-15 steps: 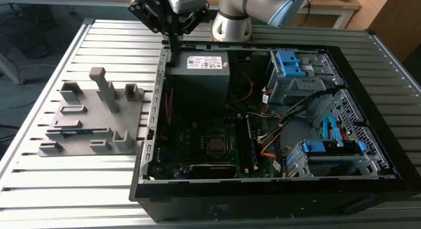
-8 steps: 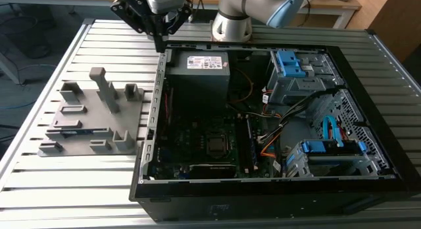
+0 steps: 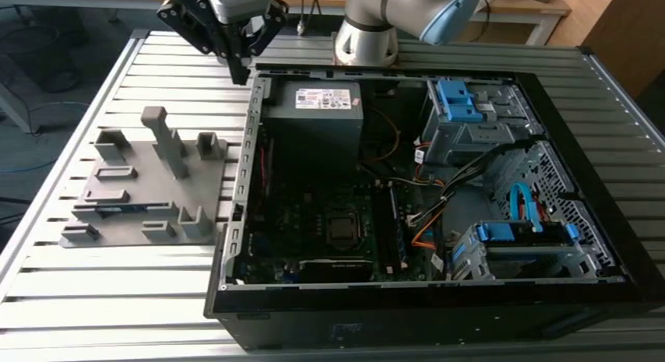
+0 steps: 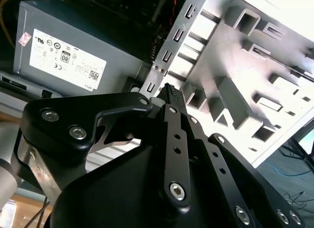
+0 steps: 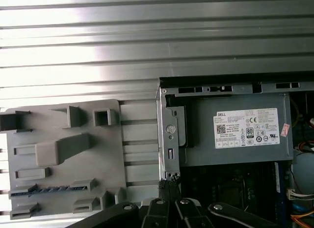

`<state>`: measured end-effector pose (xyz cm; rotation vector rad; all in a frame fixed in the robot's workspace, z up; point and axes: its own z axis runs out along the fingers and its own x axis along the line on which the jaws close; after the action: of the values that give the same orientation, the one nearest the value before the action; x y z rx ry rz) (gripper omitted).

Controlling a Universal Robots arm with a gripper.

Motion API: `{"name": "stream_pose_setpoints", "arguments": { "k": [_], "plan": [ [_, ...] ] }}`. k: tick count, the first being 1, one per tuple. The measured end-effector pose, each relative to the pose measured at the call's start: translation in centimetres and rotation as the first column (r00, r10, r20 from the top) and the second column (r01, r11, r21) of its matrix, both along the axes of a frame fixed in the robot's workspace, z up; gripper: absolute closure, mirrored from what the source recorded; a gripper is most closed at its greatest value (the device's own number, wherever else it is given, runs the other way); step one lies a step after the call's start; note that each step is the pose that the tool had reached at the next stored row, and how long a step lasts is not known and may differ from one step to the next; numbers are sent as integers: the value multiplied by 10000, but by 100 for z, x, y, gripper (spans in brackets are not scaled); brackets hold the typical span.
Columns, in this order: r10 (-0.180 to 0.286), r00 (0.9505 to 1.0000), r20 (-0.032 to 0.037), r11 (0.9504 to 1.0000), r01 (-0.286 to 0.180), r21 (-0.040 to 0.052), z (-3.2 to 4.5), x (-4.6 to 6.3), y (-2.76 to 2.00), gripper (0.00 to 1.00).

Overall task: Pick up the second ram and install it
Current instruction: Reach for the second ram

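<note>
In the exterior view the slatted tabletop [image 3: 104, 300] carries the open computer case [image 3: 416, 323], with the grey fixture [image 3: 151, 192] at its nine o'clock. The claw [image 3: 241, 75] hangs over the case's eleven o'clock corner, closed and holding nothing. The second ram [image 3: 117, 209] lies in a fixture slot, at seven o'clock from the claw and well apart. A clean pick, I judge, wants the claw squared to the stick's long edges, gripping mid-length.
</note>
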<state>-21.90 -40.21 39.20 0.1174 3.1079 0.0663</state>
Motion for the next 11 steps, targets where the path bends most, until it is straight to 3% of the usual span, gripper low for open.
{"name": "stream_pose_setpoints", "arguments": {
  "k": [11],
  "plan": [
    [10,10000,-1,10000,-10,0,-20,-94,-18,90]
  ]
}}
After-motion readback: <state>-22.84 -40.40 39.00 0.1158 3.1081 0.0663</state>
